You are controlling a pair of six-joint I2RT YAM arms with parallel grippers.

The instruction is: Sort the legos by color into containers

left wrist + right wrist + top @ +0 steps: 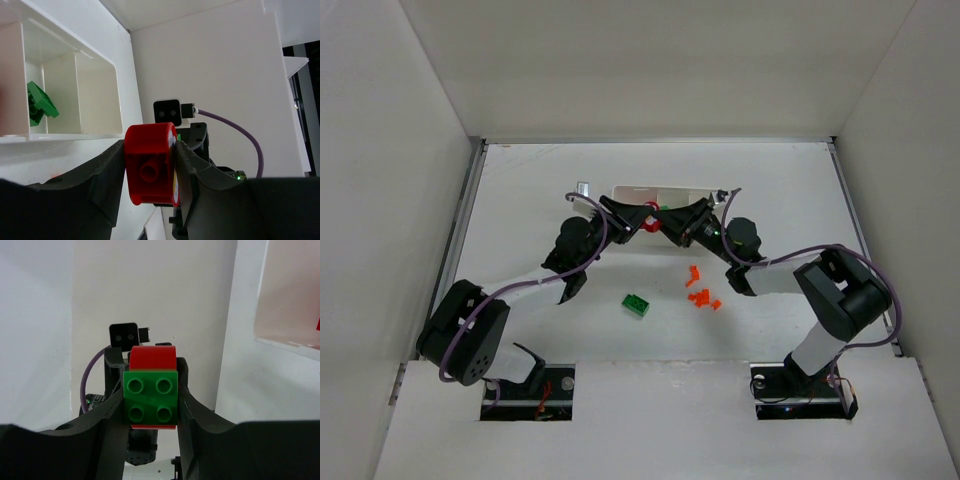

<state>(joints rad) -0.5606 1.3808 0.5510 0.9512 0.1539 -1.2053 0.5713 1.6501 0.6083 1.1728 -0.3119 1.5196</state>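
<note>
The tray [665, 190] lies behind the joined bricks [151, 399]; nearer sits a loose brick [637, 304], small pieces [701, 295] rightward.

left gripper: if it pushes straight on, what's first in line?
Past the red piece in its own jaws, the left gripper meets the right gripper, facing it head-on and clamped on the green brick that looks joined to that piece. Hardly any gap, apparently.

Inspector: Classification of premises?

Onlooker: Robotics laboratory, a test cell. Plain white panels [380, 150] box in a white tabletop [520, 200] on three sides. Two black arms, the left arm [470, 325] and the right arm [840, 295], are mounted at its near edge. Purple cables [239, 129] run exposed along them, and a small camera [167, 111] sits on each wrist. Loose legos [638, 304] lie on the tabletop.
</note>
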